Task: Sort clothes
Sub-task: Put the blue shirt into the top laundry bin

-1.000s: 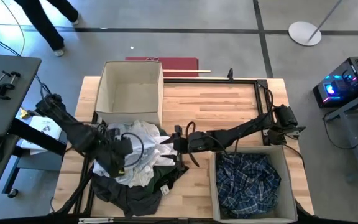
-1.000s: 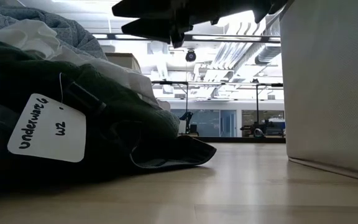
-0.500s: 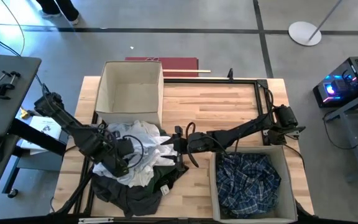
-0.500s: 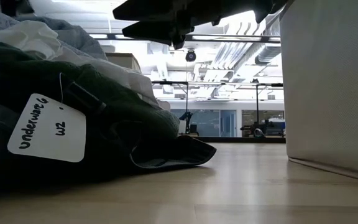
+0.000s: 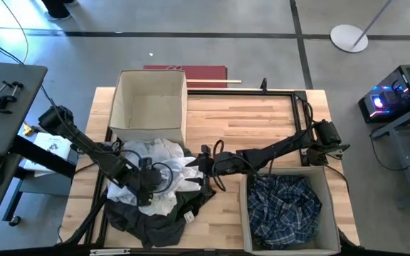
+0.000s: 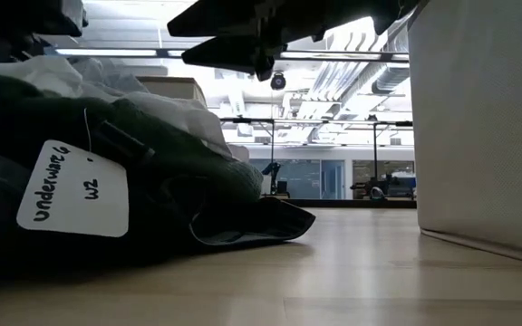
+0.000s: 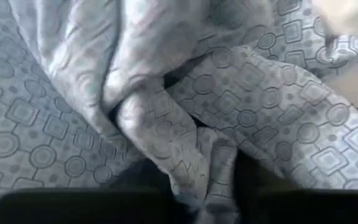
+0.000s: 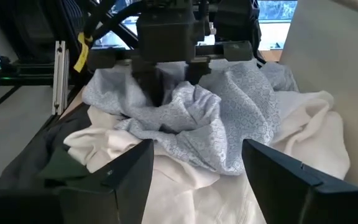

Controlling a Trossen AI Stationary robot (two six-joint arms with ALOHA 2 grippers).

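Note:
A pile of clothes lies at the table's near left: a pale patterned cloth (image 5: pixel 164 158) and white pieces (image 8: pixel 185 186) on top, and dark green and black garments (image 5: pixel 148 222) beneath. One of these carries a paper tag (image 6: pixel 72 188). My left gripper (image 5: pixel 151 186) points down into the pile, shut on the patterned cloth (image 8: pixel 229 118). My right gripper (image 5: pixel 196 169) is open and empty, level, just right of the pile, facing it. The blue-white plaid shirt (image 5: pixel 285 206) lies in the near right bin (image 5: pixel 245 213). My left gripper comes from above, pointing down, and pinches a raised fold of the pale patterned cloth (image 7: pixel 209 163) between its two fingers (image 8: pixel 149 90). One layer or several, I cannot tell. The cloth stays on the pile, slack around the fingers.
A beige bin (image 5: pixel 119 99) stands at the far left behind the pile, nothing showing inside. The near right bin's wall (image 6: pixel 478 127) stands close to my right arm. Bare wood lies between the bins (image 5: pixel 240 121). A black frame rail (image 5: pixel 294 107) runs along the table's right side.
My left gripper has moved lower into the pile, and now shows at the low view's top left. The top of the pile has sunk there, and the tag has shifted slightly.

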